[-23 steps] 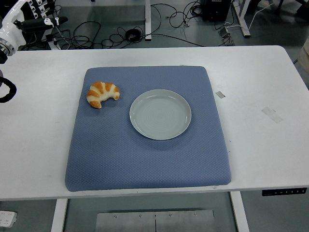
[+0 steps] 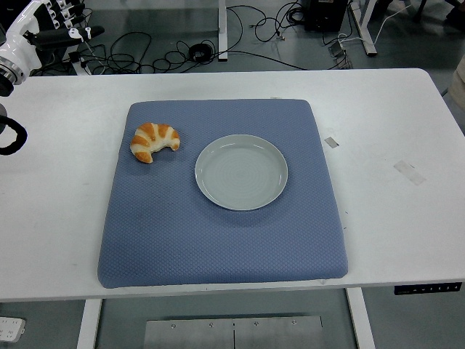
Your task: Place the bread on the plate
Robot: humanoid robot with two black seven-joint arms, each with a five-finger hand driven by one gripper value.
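Note:
A golden croissant [image 2: 154, 141] lies on the blue mat [image 2: 218, 233], near its far left corner. A round pale grey plate [image 2: 241, 172] sits at the mat's middle, a short gap to the right of the croissant, with nothing on it. My left hand [image 2: 45, 16], white with dark joints, is raised at the picture's top left corner, well away from the bread. Its fingers are stretched out and hold nothing. The right arm does not show.
The mat lies on a white table [image 2: 392, 131] with two tape scraps [image 2: 409, 171] on its right side. A black cable loop [image 2: 13, 138] hangs at the left edge. Cables and table legs lie on the floor behind.
My left hand has shifted slightly at the top left corner, and the cable loop moved a little with it. The croissant and plate stay put.

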